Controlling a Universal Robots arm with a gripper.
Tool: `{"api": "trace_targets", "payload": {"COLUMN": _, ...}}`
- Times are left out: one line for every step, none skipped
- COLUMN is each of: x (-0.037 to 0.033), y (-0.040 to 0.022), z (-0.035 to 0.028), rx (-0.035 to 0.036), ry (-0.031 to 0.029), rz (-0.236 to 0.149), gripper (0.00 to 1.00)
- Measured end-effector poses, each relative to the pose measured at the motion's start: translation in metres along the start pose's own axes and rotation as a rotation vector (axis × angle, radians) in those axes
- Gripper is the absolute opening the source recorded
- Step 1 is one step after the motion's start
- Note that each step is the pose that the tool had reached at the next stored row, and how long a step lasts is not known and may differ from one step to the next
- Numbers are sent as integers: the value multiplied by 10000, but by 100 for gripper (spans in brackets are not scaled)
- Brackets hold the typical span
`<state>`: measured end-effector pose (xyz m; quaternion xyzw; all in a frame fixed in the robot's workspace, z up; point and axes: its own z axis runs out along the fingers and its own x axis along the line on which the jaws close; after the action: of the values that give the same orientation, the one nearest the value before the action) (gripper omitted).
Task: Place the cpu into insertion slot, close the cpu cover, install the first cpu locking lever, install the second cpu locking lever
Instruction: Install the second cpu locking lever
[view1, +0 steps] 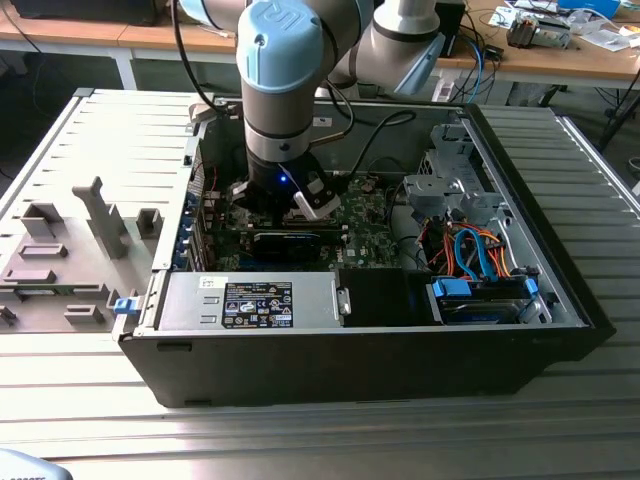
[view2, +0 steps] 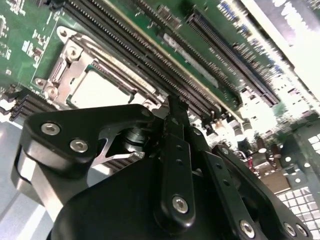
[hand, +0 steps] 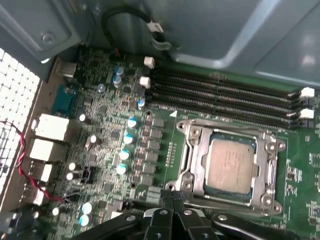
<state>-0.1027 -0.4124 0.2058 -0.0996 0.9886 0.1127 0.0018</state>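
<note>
- Fingers (hand: 172, 200) are pressed together with nothing between them, hovering just beside the insertion slot (hand: 187, 165) in the first wrist view.
- Seated in that slot lies the cpu (hand: 230, 165), with the cpu cover (hand: 192, 131) closed around it.
- My judgement: the chip is light, stiff and fragile underneath, so any hold belongs on its edges; the thin cover is stiff and springy.
</note>
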Motion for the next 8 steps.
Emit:
{"api": "trace_targets", "payload": {"x": 0, "y": 0, "z": 3, "rx": -80, "ry": -14, "rz": -7, "gripper": 11}}
{"api": "trace_targets", "payload": {"x": 0, "y": 0, "z": 7, "rx": -164, "ry": -30, "rz": -13, "gripper": 11}}
{"api": "trace_targets", "payload": {"x": 0, "y": 0, "z": 12, "rx": -234, "ry": -43, "rz": -19, "gripper": 11}}
{"api": "trace_targets", "payload": {"x": -1, "y": -1, "z": 20, "rx": -303, "ry": -54, "rz": -23, "gripper": 11}}
{"api": "trace_targets", "payload": {"x": -1, "y": -3, "z": 28, "rx": -325, "ry": -57, "rz": -24, "gripper": 11}}
{"api": "trace_targets", "payload": {"x": -2, "y": -6, "z": 36, "rx": -341, "ry": -53, "rz": -23, "gripper": 11}}
{"api": "trace_targets", "payload": {"x": -4, "y": -8, "z": 42, "rx": -346, "ry": -48, "rz": -22, "gripper": 11}}
{"api": "trace_targets", "payload": {"x": -5, "y": -11, "z": 50, "rx": -350, "ry": -43, "rz": -20, "gripper": 11}}
